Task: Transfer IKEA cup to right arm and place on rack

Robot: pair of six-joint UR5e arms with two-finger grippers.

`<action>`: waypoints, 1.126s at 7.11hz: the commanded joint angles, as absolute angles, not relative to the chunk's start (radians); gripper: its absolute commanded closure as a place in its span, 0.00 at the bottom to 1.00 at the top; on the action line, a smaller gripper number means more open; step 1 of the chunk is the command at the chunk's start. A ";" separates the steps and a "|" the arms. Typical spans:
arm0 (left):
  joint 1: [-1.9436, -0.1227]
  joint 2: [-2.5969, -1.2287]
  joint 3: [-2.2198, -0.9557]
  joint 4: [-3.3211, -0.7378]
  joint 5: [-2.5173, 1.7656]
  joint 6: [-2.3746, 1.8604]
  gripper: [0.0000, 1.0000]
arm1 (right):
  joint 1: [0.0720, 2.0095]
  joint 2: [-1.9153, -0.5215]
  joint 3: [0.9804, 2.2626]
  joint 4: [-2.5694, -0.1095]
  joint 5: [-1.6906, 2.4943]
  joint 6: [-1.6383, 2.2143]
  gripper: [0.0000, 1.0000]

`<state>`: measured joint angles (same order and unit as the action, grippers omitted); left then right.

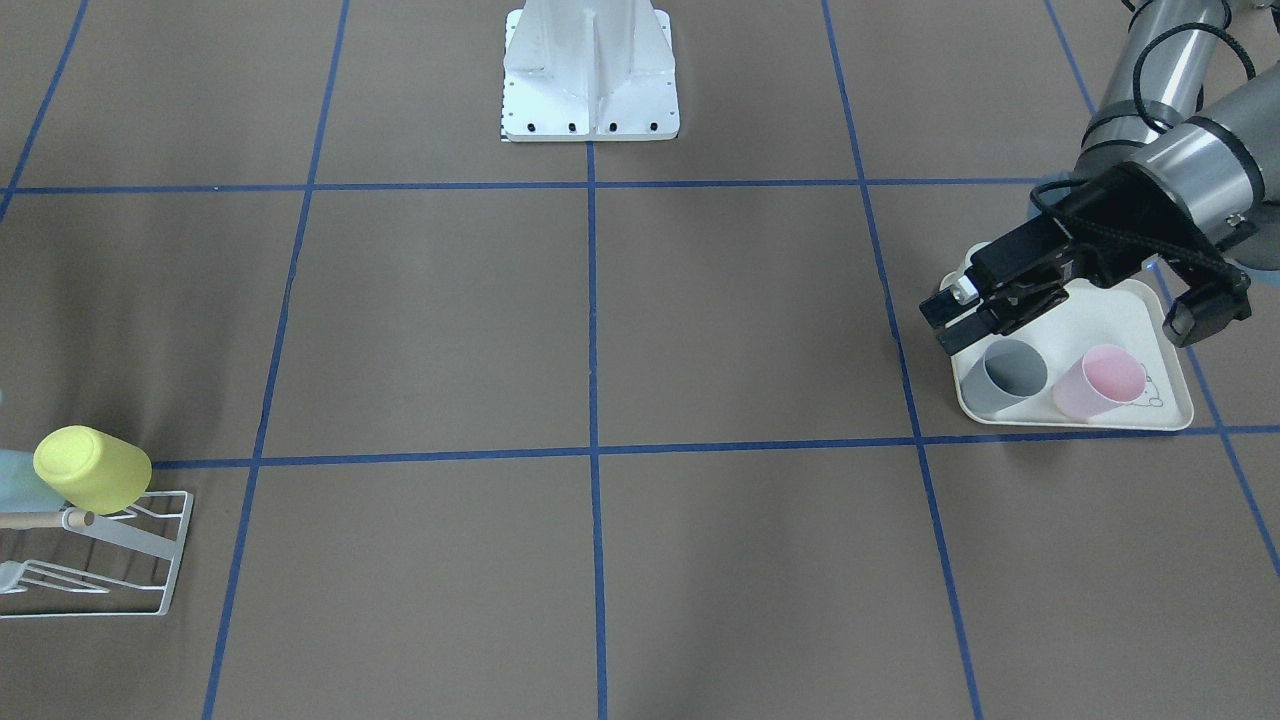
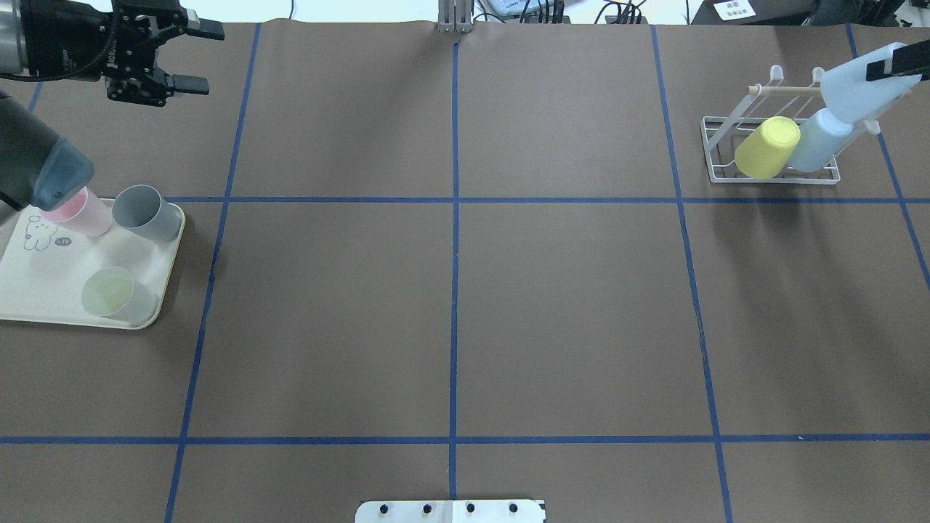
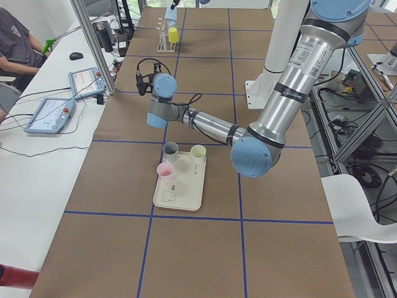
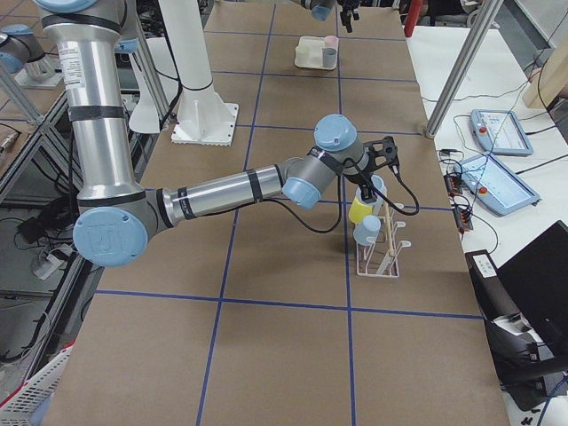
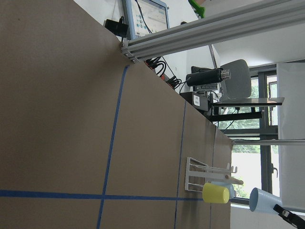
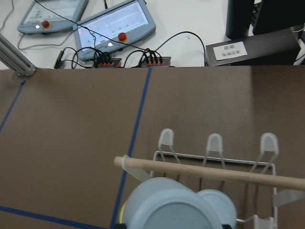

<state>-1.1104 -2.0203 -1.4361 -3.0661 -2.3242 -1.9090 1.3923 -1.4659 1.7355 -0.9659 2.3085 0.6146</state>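
Observation:
A pale blue IKEA cup (image 2: 857, 93) hangs tilted just above the white wire rack (image 2: 726, 145), with my right gripper (image 2: 888, 74) shut on it. In the right wrist view the cup's base (image 6: 167, 207) fills the bottom, over the wooden dowel (image 6: 214, 172). A yellow cup (image 2: 766, 147) and a second pale blue cup (image 2: 817, 142) rest upside down on the rack. My left gripper (image 2: 195, 58) stands open and empty at the far left, high above the table beyond the cream tray (image 2: 43, 290).
The tray holds a pink cup (image 2: 81, 215), a grey cup (image 2: 145, 212) and a pale green cup (image 2: 109, 292). The white robot base (image 1: 590, 75) sits mid-table at the robot's edge. Control pendants (image 6: 114, 21) and cables lie past the table's far edge.

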 commanded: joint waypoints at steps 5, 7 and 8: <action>-1.114 -2.020 -1.434 -3.042 -2.321 -1.879 0.00 | 1.401 -1.422 1.671 -1.269 2.221 0.337 0.67; -1.114 -2.019 -1.436 -3.045 -2.316 -1.879 0.00 | 1.393 -1.381 1.612 -1.266 2.220 0.339 0.67; -1.112 -2.019 -1.436 -3.045 -2.316 -1.879 0.00 | 1.388 -1.368 1.589 -1.261 2.220 0.339 0.67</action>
<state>-1.1135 -2.0197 -1.4352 -3.0446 -2.3176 -1.8791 1.3942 -1.3861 1.6203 -1.2655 2.2200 0.3388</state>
